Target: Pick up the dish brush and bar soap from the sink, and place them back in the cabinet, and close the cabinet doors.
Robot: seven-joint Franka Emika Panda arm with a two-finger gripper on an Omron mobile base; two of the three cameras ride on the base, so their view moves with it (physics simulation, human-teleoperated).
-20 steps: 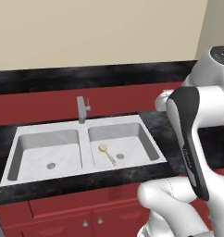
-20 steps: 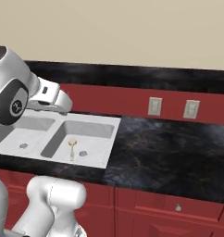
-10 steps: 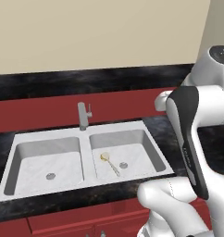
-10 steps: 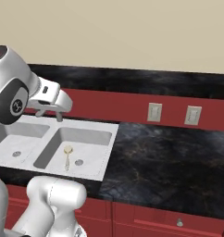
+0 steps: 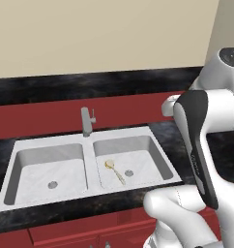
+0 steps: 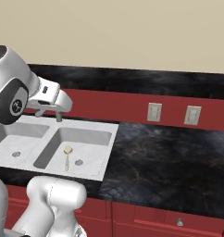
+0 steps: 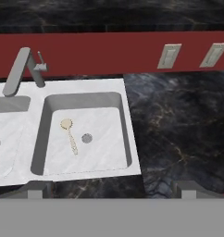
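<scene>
The dish brush (image 5: 114,171) (image 6: 66,156) (image 7: 70,136), thin and pale yellow with a small round head, lies flat in the right basin of the white sink (image 5: 90,162) (image 6: 110,150) (image 7: 131,134), beside the drain. My gripper (image 7: 111,190) hangs open and empty high above the counter's front edge, well apart from the brush. In the right base view my hand (image 6: 52,99) hovers in front of the faucet. The bar soap, the cabinet and the cabinet doors are out of view.
A grey faucet (image 5: 86,121) (image 7: 21,69) stands behind the divider between the basins. Black stone counter (image 6: 169,157) spreads to the right of the sink. Two wall outlets (image 6: 153,112) (image 6: 193,115) sit on the red backsplash. Red drawer fronts (image 6: 178,222) run below.
The sink and counter have slid slightly down in both base views while my arm stayed in place, so my base moved closer to the counter. The brush lies where it was in the basin, and my gripper stays open.
</scene>
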